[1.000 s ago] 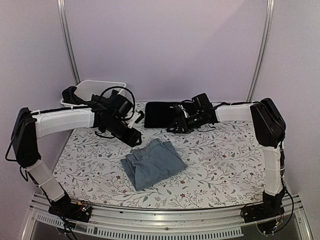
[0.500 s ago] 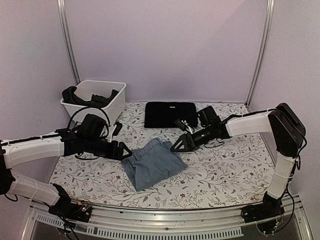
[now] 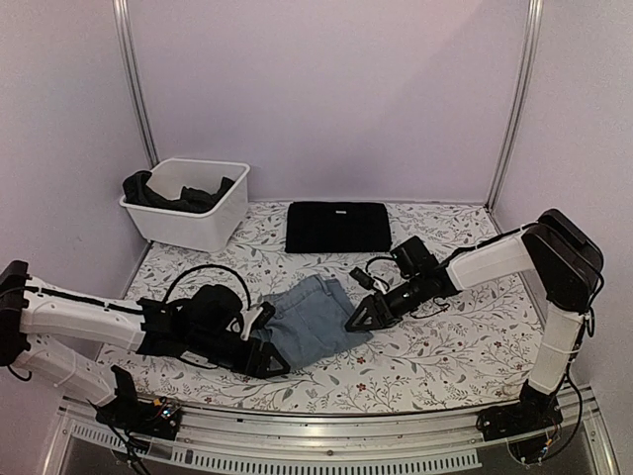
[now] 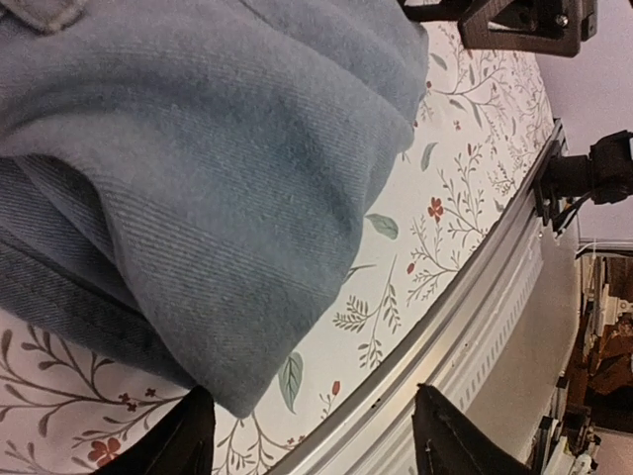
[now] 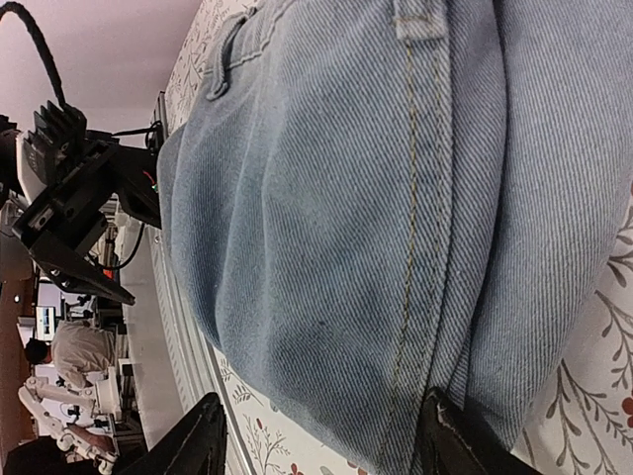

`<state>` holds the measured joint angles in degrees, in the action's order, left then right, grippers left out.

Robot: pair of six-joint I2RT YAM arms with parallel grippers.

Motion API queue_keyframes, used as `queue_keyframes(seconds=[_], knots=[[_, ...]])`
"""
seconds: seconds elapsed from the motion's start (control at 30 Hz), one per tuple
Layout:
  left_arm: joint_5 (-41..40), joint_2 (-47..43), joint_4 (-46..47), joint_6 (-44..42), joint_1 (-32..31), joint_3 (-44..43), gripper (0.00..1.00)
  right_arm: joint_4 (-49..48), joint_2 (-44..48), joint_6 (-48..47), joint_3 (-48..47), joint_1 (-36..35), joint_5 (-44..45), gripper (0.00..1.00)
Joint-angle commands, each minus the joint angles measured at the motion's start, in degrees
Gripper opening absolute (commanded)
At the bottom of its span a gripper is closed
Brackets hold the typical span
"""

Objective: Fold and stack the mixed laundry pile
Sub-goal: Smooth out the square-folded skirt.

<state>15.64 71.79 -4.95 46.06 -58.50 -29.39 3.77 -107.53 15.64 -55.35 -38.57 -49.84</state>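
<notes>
In the upper left of the overhead view, a white rectangular plastic bin [image 3: 194, 220] stands on the flower-printed table cover [image 3: 450, 348], with dark crumpled clothes [image 3: 148, 188] draped over its left rim and lying inside it.

Below it, at lower left, the left gripper [image 3: 275, 364] lies low over the table, pointing right at the near left corner of the folded light blue denim jeans [image 3: 309, 319]. In the left wrist view its two black fingers [image 4: 193, 435] stand wide apart at the bottom edge. The rounded denim corner hangs down into the gap, close to the left-hand finger, and bare floral cover shows across the rest of the gap. The jaws are released and hold nothing.

The jeans lie a little left of the frame's middle, a thick folded bundle set at a slant, directly between the two grippers.

Above the jeans, toward the back of the table, a flat folded black cloth rectangle [image 3: 338, 228] lies well apart from both grippers.

To the right of the jeans, the right gripper [image 3: 354, 321] points left and down at the bundle's right edge. In the right wrist view its fingers [image 5: 445, 435] are spread. The seamed denim edge fills most of the gap and reaches the right-hand finger; whether it touches cannot be told. A strip of table cover shows beside the other finger. These jaws are also released, not clamped.
</notes>
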Motion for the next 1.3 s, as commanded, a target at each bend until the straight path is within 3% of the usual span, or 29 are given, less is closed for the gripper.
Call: queue_keyframes(seconds=[0.0,0.17,0.37,0.5,0.53,0.67,0.9,1.13,1.27], knots=[[-2.64,2.2,6.26,3.12,-2.22,1.24,0.66,1.82,2.05,-0.98,2.99,-0.11,2.33,0.67],[-2.64,5.07,8.11,2.18,-2.31,0.8,0.53,1.81,0.76,-0.57,1.8,-0.19,2.35,0.64],[-2.02,3.94,7.23,3.11,-2.12,2.7,0.14,6.55,-0.09,-3.54,1.54,-0.19,4.06,0.36],[-1.91,1.51,5.14,3.56,-2.04,3.51,0.01,8.13,-1.96,-4.94,1.65,-0.41,3.64,0.4],[-1.62,1.29,5.13,3.7,-1.98,3.81,0.0,8.73,-2.37,-5.21,1.51,-0.68,3.91,0.35],[-1.11,1.49,0.42,4.77,-1.87,5.07,0.0,9.77,-3.06,-5.46,1.61,-1.08,5.9,0.02],[0.13,0.42,-4.79,7.79,-1.55,7.89,0.0,11.98,-1.26,-4.91,4.11,-1.14,10.22,0.0],[-4.68,-0.2,-16.06,6.85,-0.27,5.43,0.0,12.4,-1.34,-3.72,5.8,-2.78,12.06,0.0],[-5.77,-0.99,-18.02,4.56,-0.99,3.07,0.12,14.26,0.49,-3.53,5.49,-4.24,11.57,0.0]])
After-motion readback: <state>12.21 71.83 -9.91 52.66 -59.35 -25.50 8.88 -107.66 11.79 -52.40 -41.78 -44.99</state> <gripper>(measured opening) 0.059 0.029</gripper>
